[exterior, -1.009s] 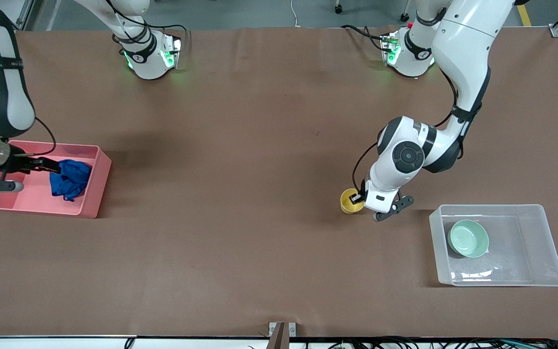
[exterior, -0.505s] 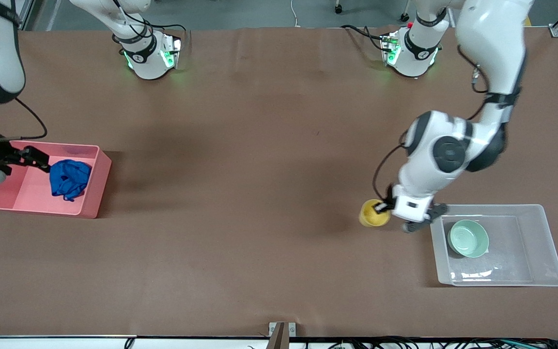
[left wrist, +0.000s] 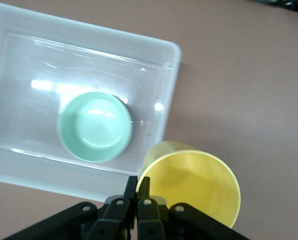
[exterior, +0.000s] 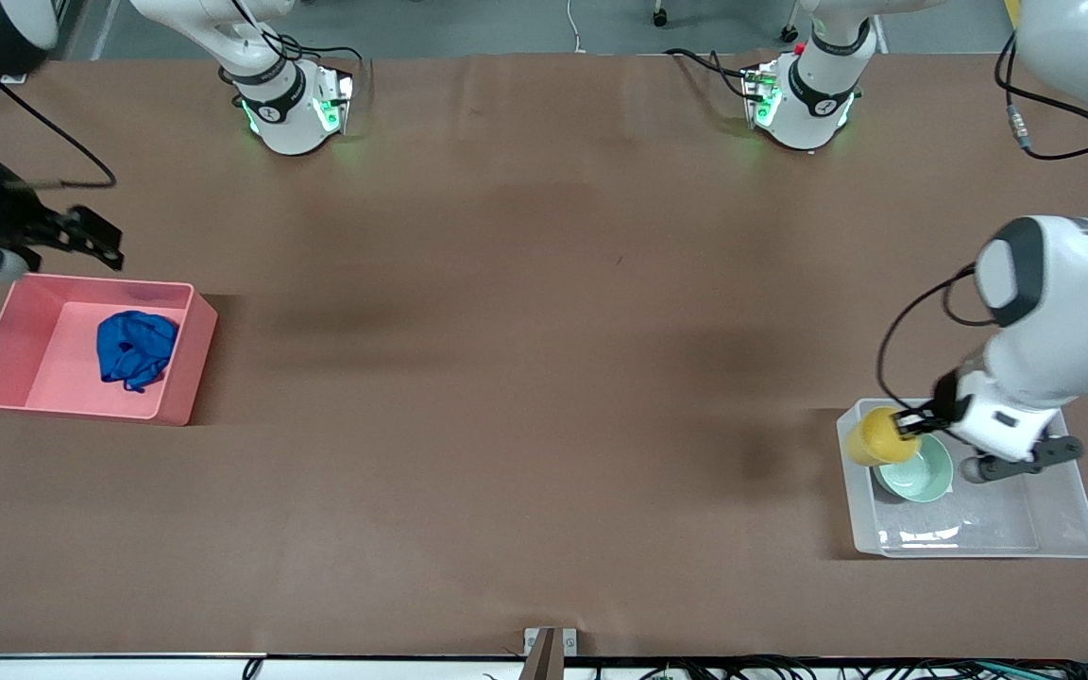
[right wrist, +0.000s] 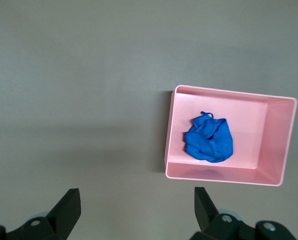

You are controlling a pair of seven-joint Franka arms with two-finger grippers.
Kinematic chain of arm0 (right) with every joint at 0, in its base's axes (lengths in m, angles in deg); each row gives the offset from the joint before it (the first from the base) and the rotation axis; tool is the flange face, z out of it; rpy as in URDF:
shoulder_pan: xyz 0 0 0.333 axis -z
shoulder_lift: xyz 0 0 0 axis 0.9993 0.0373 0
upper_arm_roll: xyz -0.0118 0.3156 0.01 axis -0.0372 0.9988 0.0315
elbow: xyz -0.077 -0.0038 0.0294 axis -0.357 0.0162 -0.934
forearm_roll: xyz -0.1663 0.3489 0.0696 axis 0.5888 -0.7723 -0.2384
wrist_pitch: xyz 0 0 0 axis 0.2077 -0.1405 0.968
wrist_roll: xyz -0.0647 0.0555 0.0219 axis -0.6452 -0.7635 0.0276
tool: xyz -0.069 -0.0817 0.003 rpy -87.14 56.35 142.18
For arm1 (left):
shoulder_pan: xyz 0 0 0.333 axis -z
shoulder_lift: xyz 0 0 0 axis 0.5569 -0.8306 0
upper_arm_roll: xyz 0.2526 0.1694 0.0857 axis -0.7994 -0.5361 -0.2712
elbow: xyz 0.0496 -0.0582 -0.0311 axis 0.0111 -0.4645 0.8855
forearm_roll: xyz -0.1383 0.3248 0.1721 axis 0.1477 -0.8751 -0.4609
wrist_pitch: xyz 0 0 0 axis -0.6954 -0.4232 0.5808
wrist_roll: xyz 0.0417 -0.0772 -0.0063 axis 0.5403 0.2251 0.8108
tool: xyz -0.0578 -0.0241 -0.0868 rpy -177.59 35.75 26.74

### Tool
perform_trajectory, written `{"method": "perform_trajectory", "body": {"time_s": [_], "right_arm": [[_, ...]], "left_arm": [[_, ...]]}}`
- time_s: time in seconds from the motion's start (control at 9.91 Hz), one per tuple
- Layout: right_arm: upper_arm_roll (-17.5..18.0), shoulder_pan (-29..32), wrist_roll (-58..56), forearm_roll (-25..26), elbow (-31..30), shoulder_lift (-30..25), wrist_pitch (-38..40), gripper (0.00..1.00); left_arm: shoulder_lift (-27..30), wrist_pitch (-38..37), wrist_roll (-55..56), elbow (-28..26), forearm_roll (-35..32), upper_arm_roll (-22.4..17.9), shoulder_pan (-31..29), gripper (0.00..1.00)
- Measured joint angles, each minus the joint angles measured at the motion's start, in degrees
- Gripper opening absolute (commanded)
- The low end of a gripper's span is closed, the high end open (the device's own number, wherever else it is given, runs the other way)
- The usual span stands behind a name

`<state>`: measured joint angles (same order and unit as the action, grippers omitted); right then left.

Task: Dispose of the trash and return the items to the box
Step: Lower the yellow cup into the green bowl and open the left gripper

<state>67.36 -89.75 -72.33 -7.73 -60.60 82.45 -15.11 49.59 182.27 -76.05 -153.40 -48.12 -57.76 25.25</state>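
Observation:
My left gripper (exterior: 912, 425) is shut on the rim of the yellow cup (exterior: 875, 439) and holds it in the air over the edge of the clear box (exterior: 1063, 543); the cup also shows in the left wrist view (left wrist: 199, 185), with the left gripper (left wrist: 138, 186) pinching its rim. The mint-green bowl (exterior: 917, 472) sits in the box, also in the left wrist view (left wrist: 95, 127). The blue wad (exterior: 133, 348) lies in the pink bin (exterior: 190, 378). My right gripper (exterior: 91, 238) is open and empty, up in the air over the table beside the pink bin; its own view (right wrist: 136, 200) shows the wad (right wrist: 209, 140).
The two arm bases (exterior: 294, 109) (exterior: 799, 104) stand at the table's edge farthest from the front camera. The clear box (left wrist: 19, 170) is at the left arm's end, the pink bin (right wrist: 279, 145) at the right arm's end. Brown table (exterior: 506, 331) lies between them.
My left gripper has carried the yellow cup from the table over to the edge of the clear box. My right gripper has risen out of the pink bin, leaving the blue wad in it.

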Motion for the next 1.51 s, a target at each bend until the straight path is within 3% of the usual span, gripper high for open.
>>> {"method": "perform_trajectory", "body": {"time_s": [0.4, 0.81, 0.91, 1.01, 1.11, 1.21, 1.51], "right_arm": [[-0.14, -0.03, -0.01, -1.57, 8.28, 0.93, 6.49, 1.00], [-0.28, -0.03, -0.02, -2.14, 8.47, 2.44, 8.61, 1.00], [-0.30, -0.03, -0.02, -2.14, 8.48, 2.49, 8.61, 1.00], [-0.37, -0.03, -0.03, -2.14, 8.49, 2.52, 8.61, 1.00], [-0.42, -0.03, -0.03, -2.13, 8.50, 2.63, 8.61, 1.00], [-0.46, -0.03, -0.03, -2.13, 8.57, 2.81, 8.59, 1.00], [-0.48, -0.03, -0.42, -2.13, 9.79, 3.74, 8.58, 1.00]], "left_arm": [[-5.61, 4.04, -10.09, 0.24, -4.29, 0.07, -6.15, 0.02], [-11.67, 8.22, -12.85, 0.34, -4.41, 0.20, -7.66, 0.07], [-11.95, 8.31, -12.85, 0.35, -4.41, 0.35, -7.66, 0.16], [-11.96, 8.31, -12.85, 0.36, -4.41, 0.44, -7.66, 0.57], [-11.96, 8.31, -12.85, 0.36, -4.41, 0.47, -7.63, 0.89], [-11.96, 8.32, -12.85, 0.48, -4.41, 0.56, -7.57, 1.00], [-10.48, 8.33, -12.84, 3.37, -4.41, 1.17, -7.47, 1.00]]}}
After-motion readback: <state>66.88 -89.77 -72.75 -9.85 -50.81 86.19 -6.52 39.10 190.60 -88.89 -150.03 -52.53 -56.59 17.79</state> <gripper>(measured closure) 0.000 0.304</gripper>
